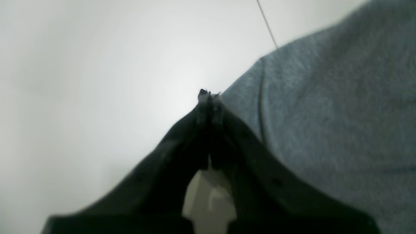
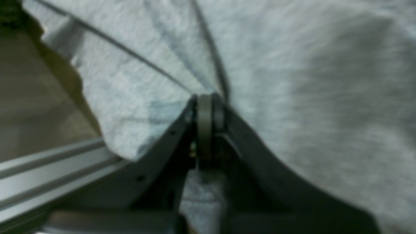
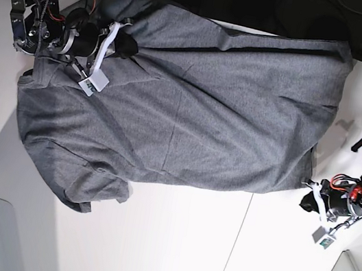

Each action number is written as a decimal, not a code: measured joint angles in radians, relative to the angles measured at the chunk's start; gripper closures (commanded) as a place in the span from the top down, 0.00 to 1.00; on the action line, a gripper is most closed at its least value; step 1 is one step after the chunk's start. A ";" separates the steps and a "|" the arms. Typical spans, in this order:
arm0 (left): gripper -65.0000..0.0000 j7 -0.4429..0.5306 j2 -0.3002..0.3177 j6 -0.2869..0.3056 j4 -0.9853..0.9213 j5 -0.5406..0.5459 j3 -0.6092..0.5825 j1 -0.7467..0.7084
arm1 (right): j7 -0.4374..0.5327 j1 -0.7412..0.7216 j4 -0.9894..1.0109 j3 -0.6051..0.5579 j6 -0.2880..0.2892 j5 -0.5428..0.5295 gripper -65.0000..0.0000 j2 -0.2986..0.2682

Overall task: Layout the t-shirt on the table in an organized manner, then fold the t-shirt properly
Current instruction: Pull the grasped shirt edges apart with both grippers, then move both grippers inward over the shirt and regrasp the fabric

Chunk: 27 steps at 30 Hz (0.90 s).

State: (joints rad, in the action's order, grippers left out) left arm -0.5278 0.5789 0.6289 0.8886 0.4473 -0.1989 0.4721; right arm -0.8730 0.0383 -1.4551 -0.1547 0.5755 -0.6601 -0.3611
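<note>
Nothing here can be read. The only things that look like labels are two small white tags: one hangs from the arm over the plain heather-grey knit t-shirt [image 3: 186, 102], and its face shows only a grey smudge; the other dangles from the arm at the shirt's far side, over the wide smooth white table [image 3: 184, 240], and carries a dark square mark too small to make out. The shirt's fabric bears no print, and both wrist views are too blurred for lettering.
</note>
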 measured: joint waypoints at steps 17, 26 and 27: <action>0.00 0.054 -0.027 0.061 0.034 0.044 -0.002 -0.140 | 0.156 -0.177 0.085 0.007 -0.007 0.240 0.00 0.332; 0.00 0.072 -0.082 0.061 0.034 0.024 0.002 -0.200 | 0.291 -0.298 0.426 0.007 -0.013 0.411 0.00 0.476; 0.00 0.072 -0.084 0.061 0.034 0.026 0.003 -0.207 | 0.297 -0.300 0.459 0.007 -0.013 0.434 0.00 0.479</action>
State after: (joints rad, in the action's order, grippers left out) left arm -0.4557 0.4950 0.6903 0.9230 0.4728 -0.1955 0.2653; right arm -0.5758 -0.2619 -0.9958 -0.1478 0.5629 -0.2264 0.1177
